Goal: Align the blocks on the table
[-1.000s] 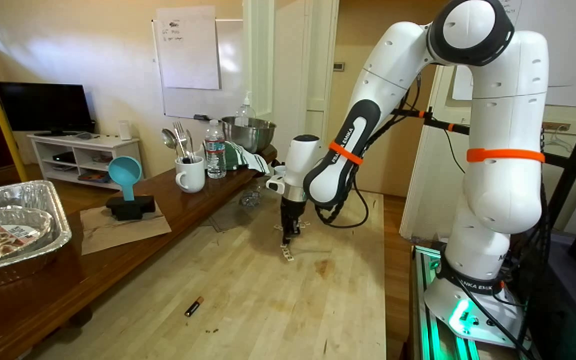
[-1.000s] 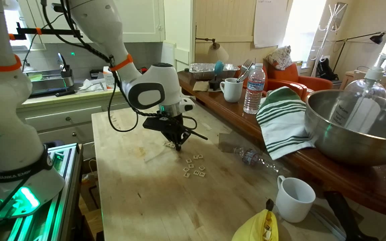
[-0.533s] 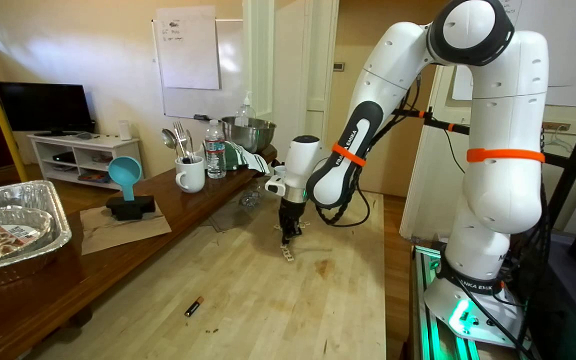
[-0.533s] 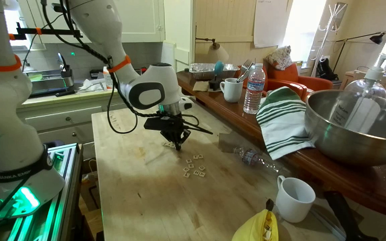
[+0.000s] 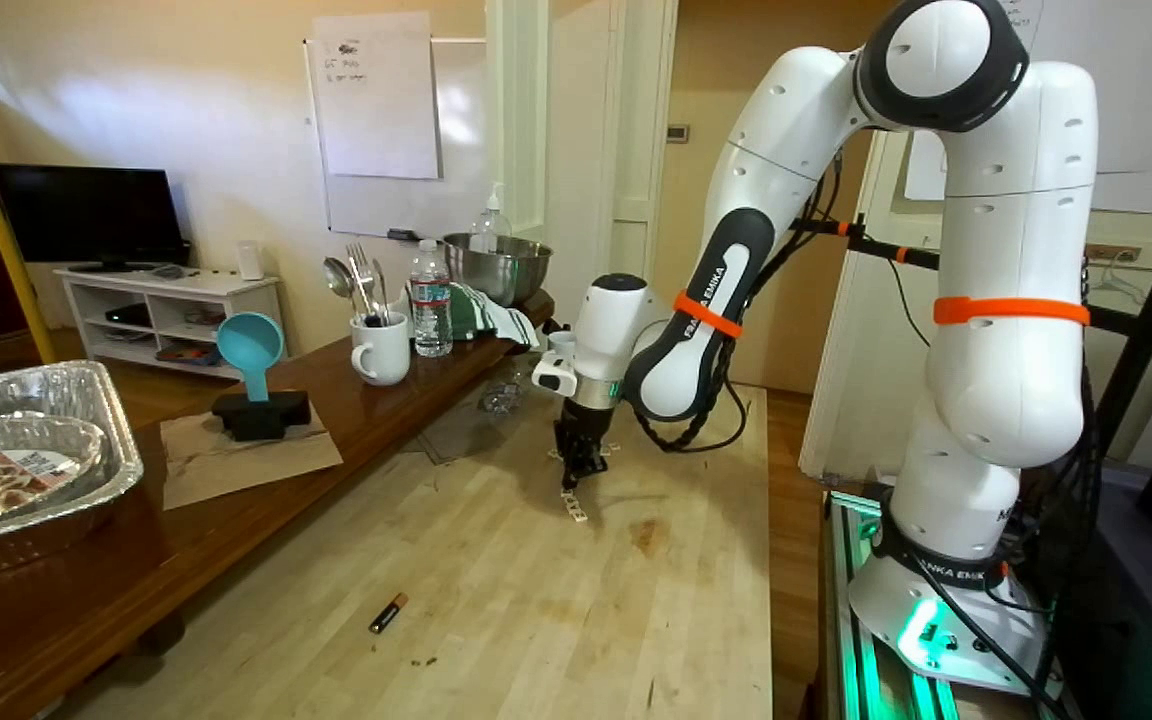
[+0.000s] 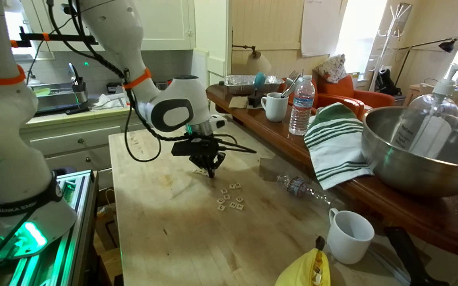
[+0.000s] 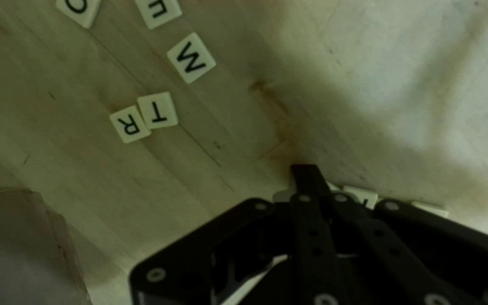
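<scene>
Gripper [image 6: 212, 173] closed, low over table [image 6: 153, 246], blocks [image 7: 191, 57] near it.
Short row of blocks just beside it, partly hidden, contact unclear; scattered ones near. Farther from it: clear bottle [image 6: 297, 186] on its side, battery [image 5: 388, 613]. Well apart: yellow pouch [image 6: 296, 272], pale pieces [image 6: 317, 277] inside; white mug [image 6: 350, 238]; second mug [image 5: 383, 350] holding cutlery [image 5: 338, 277]; steel bowl [image 6: 424, 174] holding pump bottle [image 6: 425, 133].

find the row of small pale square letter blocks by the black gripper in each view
In an exterior view: row of blocks, centre, just below the gripper.
In an exterior view: same row, near centre, left of the gripper's tip.
Wrist view: row, lower right of centre, partly hidden by gripper.
Shared landmark: the gripper.
</scene>
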{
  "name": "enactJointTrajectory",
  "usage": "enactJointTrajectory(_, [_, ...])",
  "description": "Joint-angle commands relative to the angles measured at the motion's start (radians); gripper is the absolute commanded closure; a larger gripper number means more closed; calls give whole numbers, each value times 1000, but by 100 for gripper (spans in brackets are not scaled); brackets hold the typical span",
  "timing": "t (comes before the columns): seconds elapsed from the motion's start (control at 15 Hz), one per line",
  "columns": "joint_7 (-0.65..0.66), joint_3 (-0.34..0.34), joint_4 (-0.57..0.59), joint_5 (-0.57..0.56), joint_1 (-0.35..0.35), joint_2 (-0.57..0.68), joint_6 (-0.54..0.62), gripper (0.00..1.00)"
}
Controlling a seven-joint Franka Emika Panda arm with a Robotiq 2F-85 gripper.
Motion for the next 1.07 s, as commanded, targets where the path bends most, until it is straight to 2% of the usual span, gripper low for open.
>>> enactJointTrajectory(0.0, [-21, -22, -37, -56, 11, 0, 34, 100])
enactJointTrajectory(0.53, [-30, -34, -56, -110, 19, -14, 37, 100])
enactJointTrajectory(0.8, [15, -44, -52, -133, 24, -12, 43, 100])
enactJointTrajectory(1.0, [19, -39, -54, -99, 25, -24, 50, 100])
